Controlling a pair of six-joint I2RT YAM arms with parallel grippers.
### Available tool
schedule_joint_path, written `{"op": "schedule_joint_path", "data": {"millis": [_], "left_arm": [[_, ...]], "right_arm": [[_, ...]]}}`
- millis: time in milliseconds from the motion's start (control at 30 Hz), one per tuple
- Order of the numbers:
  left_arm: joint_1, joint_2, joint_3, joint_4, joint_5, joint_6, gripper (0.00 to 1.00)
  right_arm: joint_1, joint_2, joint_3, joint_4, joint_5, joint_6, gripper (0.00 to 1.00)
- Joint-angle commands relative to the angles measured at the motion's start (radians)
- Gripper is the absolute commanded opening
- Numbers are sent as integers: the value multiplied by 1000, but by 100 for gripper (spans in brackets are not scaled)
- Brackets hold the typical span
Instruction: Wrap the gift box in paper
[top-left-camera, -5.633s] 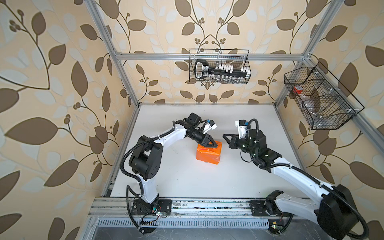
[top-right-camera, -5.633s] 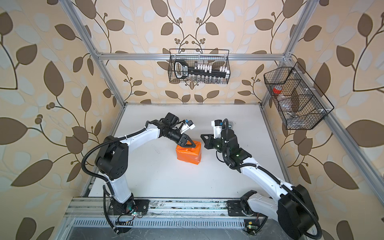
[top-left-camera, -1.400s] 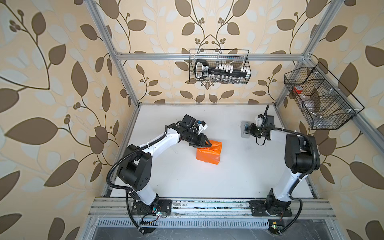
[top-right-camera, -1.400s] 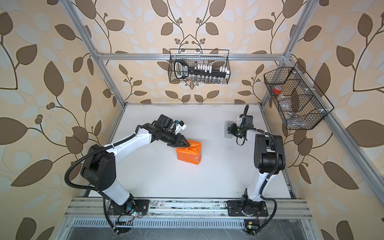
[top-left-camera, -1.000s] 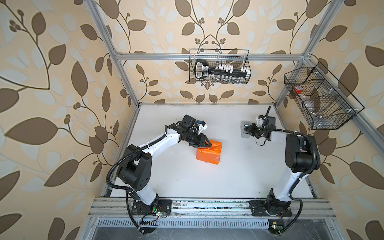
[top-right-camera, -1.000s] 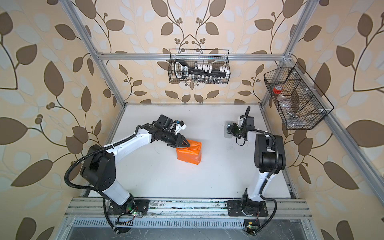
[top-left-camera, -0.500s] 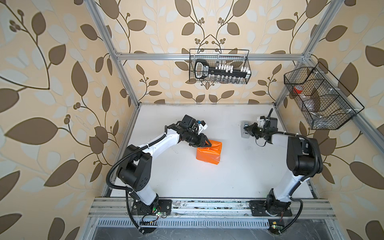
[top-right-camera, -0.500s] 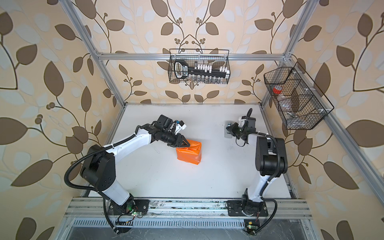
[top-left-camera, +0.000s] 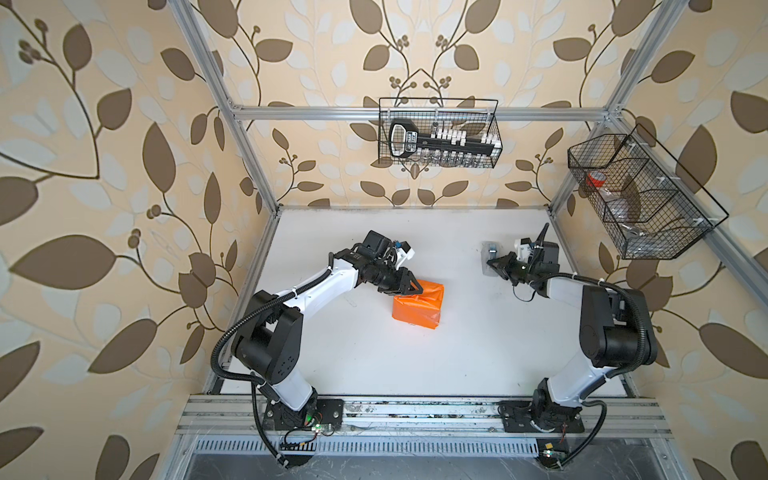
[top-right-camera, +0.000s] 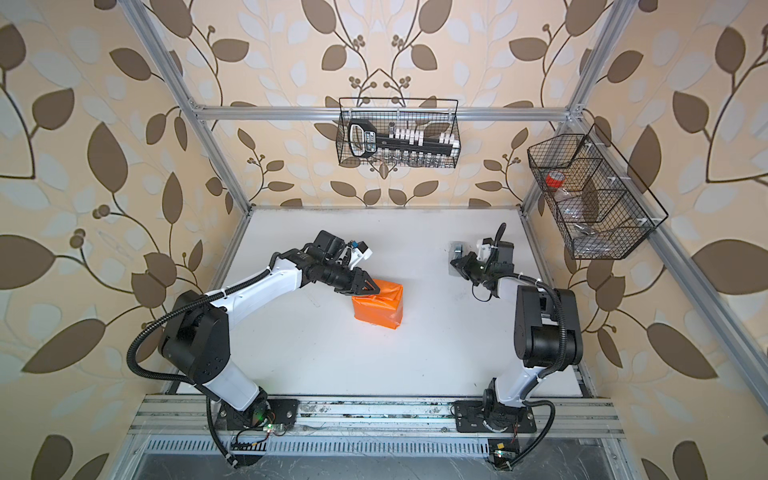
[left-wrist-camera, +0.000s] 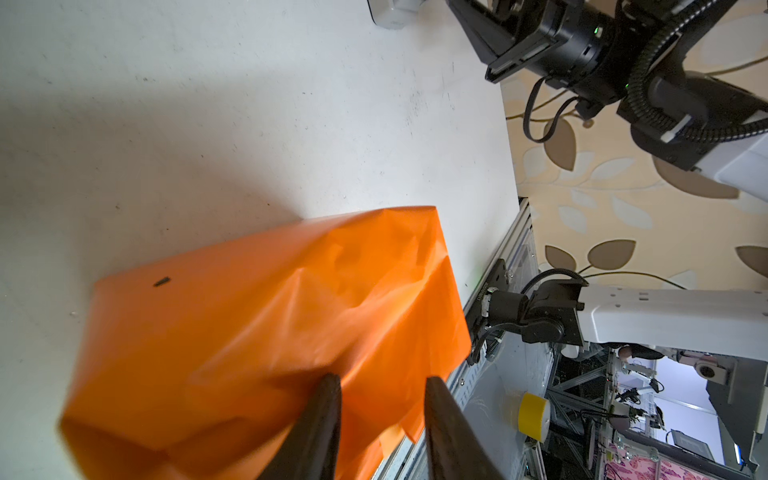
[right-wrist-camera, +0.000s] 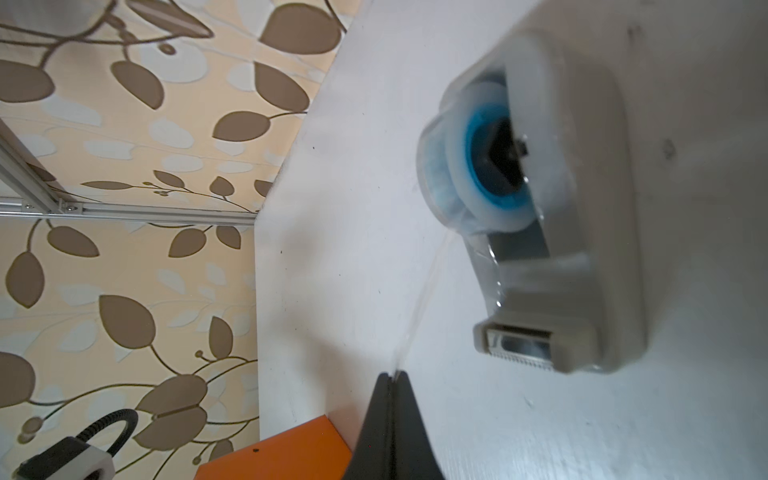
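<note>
- Paper: orange, folded round the box into a parcel at the middle of the table. Every face in both top views is covered.
- Box: hidden under the paper, with no black showing.
- Left gripper: at the parcel's 10 o'clock edge, on its top. In the left wrist view the jaws stand partly apart, with the fingertips on the paper. It seems to press a fold down, not to pinch one.
- Right gripper: closed tight on the end of a clear strand of tape drawn out from the roll.
- Dispenser: grey-white, lying on the table at 2 o'clock from the parcel and well apart from it. The right gripper is just beside it.
- Done, by judgement: the paper is wrapped round the box and held in place.
- Left to do, by judgement: no tape can be made out on the parcel. The strand is uncut and must be torn off, carried over and stuck on the seam. The wrist view shows a crumpled end and a loose flap to be closed.
- Writing: a black tool in the back basket has a white label, too small to read. No brand is legible on the dispenser.
- Side basket: at 2 o'clock on the wall, holding a red-capped item with no readable text.
</note>
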Motion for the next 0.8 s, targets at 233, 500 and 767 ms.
{"op": "schedule_joint_path", "data": {"millis": [233, 500, 767], "left_arm": [[-25, 6, -38, -84, -37, -6, 37], [-38, -2, -30, -76, -49, -13, 37], [-54, 15, -23, -48, -46, -9, 37]], "right_arm": [[7, 6, -19, -184, 124, -75, 0], [29, 107, 71, -266, 229, -48, 0], [45, 192, 170, -426, 381, -22, 0]]}}
